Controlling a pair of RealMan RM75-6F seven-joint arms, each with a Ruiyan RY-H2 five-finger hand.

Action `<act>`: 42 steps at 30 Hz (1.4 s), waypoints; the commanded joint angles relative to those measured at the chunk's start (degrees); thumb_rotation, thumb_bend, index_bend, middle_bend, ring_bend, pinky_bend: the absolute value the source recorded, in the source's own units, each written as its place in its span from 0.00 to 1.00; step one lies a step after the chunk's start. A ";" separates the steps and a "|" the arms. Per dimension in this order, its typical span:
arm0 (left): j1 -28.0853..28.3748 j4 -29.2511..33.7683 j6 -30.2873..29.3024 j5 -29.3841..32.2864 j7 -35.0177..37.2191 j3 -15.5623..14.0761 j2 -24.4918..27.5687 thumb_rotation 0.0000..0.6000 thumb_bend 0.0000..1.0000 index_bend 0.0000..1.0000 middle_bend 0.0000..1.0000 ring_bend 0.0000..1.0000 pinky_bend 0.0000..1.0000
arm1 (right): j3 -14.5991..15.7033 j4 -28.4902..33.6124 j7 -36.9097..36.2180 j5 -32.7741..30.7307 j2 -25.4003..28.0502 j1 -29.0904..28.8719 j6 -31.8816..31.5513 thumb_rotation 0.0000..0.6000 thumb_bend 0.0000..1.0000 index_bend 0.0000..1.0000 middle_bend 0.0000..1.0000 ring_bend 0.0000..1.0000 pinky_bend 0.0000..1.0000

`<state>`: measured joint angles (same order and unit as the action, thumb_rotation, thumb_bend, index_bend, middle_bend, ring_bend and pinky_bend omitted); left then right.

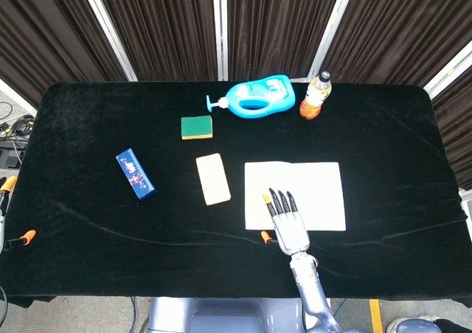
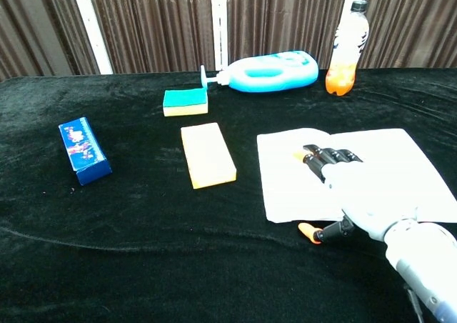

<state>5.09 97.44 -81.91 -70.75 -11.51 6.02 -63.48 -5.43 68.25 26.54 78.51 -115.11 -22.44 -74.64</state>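
Note:
A white sheet (image 1: 310, 186) lies flat on the black tablecloth, right of centre. My right hand (image 1: 290, 224) rests palm down on the sheet's near left part, with its dark fingers stretched forward and slightly apart. Its orange-tipped thumb (image 2: 308, 230) sticks out to the left, just off the sheet's near edge. In the chest view the right hand (image 2: 357, 187) covers part of the white sheet (image 2: 393, 155) and holds nothing. My left hand shows only at the left edge of the head view.
A yellow sponge block (image 1: 212, 178) lies just left of the sheet. Further off are a green-topped sponge (image 1: 197, 127) and a blue box (image 1: 136, 174). At the back, a blue detergent bottle (image 1: 258, 97) lies on its side beside an upright orange drink bottle (image 1: 316, 96).

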 commanded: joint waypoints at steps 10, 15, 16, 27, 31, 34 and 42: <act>-0.06 0.00 -0.15 -0.08 0.45 0.08 0.00 1.00 0.09 0.00 0.00 0.00 0.00 | -1.97 -1.53 2.85 -2.19 -1.07 -0.76 2.13 1.00 0.20 0.00 0.00 0.00 0.00; -0.10 0.05 -0.31 -0.34 0.86 0.09 0.01 1.00 0.09 0.00 0.00 0.00 0.00 | -3.20 -4.80 0.37 -1.73 -3.06 -1.22 1.24 1.00 0.24 0.00 0.00 0.00 0.00; -0.13 0.07 -0.39 -0.43 0.94 0.09 0.01 1.00 0.09 0.00 0.00 0.00 0.00 | -3.43 -5.61 -0.57 -1.38 -3.51 -1.30 0.76 1.00 0.27 0.00 0.00 0.00 0.00; -0.28 0.29 -0.93 -1.02 1.16 0.04 -0.18 1.00 0.09 0.00 0.00 0.00 0.00 | -7.00 -2.70 -11.46 -2.84 -4.24 1.25 -3.19 1.00 0.40 0.00 0.00 0.00 0.00; -0.29 0.32 -1.09 -1.08 0.98 0.06 -0.31 1.00 0.10 0.00 0.00 0.00 0.00 | -8.36 4.23 -11.57 -4.69 -0.65 2.27 -2.72 1.00 0.41 0.00 0.00 0.00 0.00; -0.34 0.38 -1.37 -1.36 1.05 0.07 -0.39 1.00 0.09 0.00 0.00 0.00 0.00 | -9.16 7.24 -11.11 -4.50 1.20 3.03 -4.67 1.00 0.40 0.00 0.00 0.00 0.00; -0.69 0.66 -2.67 -2.78 1.33 -0.04 -0.59 1.00 0.10 0.00 0.00 0.00 0.00 | -10.37 12.18 -10.59 -4.31 5.79 5.32 -8.90 1.00 0.40 0.00 0.00 0.00 0.00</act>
<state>4.42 98.05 -84.53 -73.48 -10.16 6.00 -64.06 -15.54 79.55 15.71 74.37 -110.07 -17.79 -82.82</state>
